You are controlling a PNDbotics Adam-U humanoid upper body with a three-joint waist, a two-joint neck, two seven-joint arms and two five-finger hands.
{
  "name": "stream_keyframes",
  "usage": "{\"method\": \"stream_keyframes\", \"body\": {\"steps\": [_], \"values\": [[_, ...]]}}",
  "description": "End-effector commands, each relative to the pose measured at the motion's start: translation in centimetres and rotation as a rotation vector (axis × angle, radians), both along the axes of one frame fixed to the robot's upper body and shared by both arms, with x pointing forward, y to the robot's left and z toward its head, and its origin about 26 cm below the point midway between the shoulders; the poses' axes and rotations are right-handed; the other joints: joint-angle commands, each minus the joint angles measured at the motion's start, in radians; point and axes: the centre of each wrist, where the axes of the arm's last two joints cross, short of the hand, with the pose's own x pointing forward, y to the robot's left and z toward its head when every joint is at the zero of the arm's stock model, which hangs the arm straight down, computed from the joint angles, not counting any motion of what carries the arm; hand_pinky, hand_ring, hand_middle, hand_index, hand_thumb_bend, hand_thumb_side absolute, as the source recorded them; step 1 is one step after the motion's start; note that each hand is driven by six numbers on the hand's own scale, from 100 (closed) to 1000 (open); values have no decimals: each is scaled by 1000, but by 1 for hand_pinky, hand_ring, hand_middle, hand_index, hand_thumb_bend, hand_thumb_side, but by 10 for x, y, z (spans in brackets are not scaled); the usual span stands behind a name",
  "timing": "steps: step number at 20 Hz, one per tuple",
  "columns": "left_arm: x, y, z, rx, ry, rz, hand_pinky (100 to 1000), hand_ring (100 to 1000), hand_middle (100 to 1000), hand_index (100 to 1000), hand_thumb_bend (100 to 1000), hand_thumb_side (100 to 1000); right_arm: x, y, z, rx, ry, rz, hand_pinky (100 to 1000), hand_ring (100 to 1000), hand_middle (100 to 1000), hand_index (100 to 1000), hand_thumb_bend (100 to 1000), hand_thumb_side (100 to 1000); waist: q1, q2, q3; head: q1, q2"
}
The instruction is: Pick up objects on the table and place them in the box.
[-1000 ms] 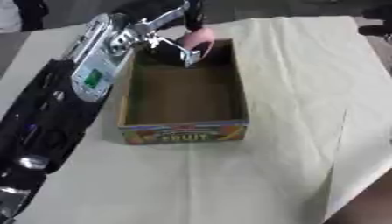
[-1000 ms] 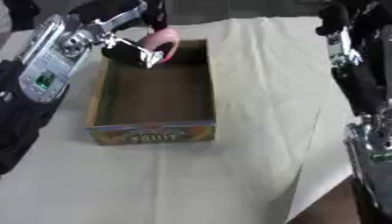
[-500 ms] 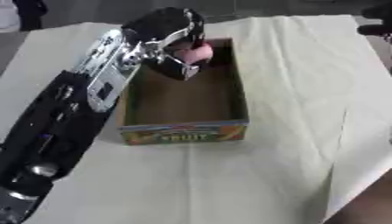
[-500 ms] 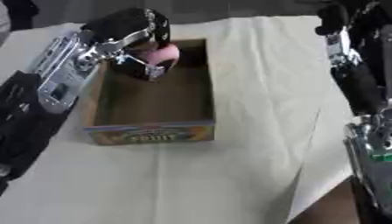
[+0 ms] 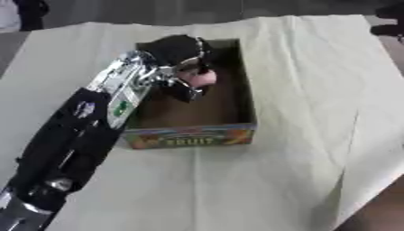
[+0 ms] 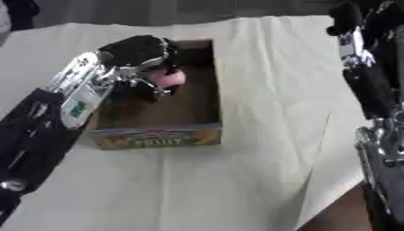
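Pink object (image 5: pixel 202 78): pinched in the curled fingers of the left hand (image 5: pixel 180 55), hanging over the box (image 5: pixel 241 108) interior, in the left eye view.
Advice: lower it, then spread the fingers.
Right hand (image 6: pixel 353 20): right eye view, raised well right; fingers unclear.

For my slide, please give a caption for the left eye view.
Left robot hand holds a pink object over the open fruit box on the cloth-covered table.

The left hand (image 5: pixel 177 52) covers most of a pink object (image 5: pixel 202 78), too blurred to identify. The box (image 5: pixel 241 90) far-left corner shows just above its wrist in the left eye view. The right arm (image 6: pixel 371 85) is cut off by the right edge, hand unclear.
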Motion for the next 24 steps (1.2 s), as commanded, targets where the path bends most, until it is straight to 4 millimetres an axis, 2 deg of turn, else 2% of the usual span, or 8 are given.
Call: {"method": "stream_keyframes", "body": {"steps": [1, 5, 8, 13, 15, 18, 21, 24], "values": [[3, 3, 5, 21, 17, 11, 700, 682, 642, 646, 100, 145, -3, -1, 8, -1, -31, 1, 674, 744, 602, 797, 277, 678, -5, -17, -1, 2, -9], [4, 4, 2, 52, 48, 13, 718, 708, 673, 755, 100, 156, -3, -1, 8, -1, -31, 0, 674, 743, 602, 797, 277, 678, -6, -15, -1, 1, -6], [4, 6, 3, 77, 54, 11, 749, 758, 729, 869, 100, 246, -3, -1, 8, -1, -30, -1, 674, 743, 599, 797, 278, 678, -6, -14, 1, 0, -6], [0, 9, 11, 95, 33, 18, 797, 807, 782, 939, 276, 632, -3, -1, 7, -1, -29, -1, 674, 743, 598, 797, 278, 678, -8, -14, 4, -2, -5], [-3, 10, 17, 77, 18, 17, 799, 805, 781, 937, 352, 671, -3, -1, 7, 0, -29, -2, 674, 743, 598, 797, 278, 678, -9, -14, 5, -2, -5], [-10, 15, 32, 21, -24, 15, 795, 795, 775, 932, 364, 734, -3, -1, 7, 1, -28, -3, 674, 743, 598, 797, 276, 678, -10, -16, 8, -4, -5], [-19, 21, 51, -60, -93, 17, 784, 777, 761, 917, 327, 731, -4, -2, 7, 2, -28, -4, 674, 743, 598, 797, 277, 678, -11, -19, 11, -7, -4], [-29, 33, 75, -166, -167, 25, 766, 742, 733, 881, 228, 700, -4, -2, 6, 4, -28, -8, 674, 743, 598, 797, 277, 678, -12, -22, 14, -12, 0]]}}
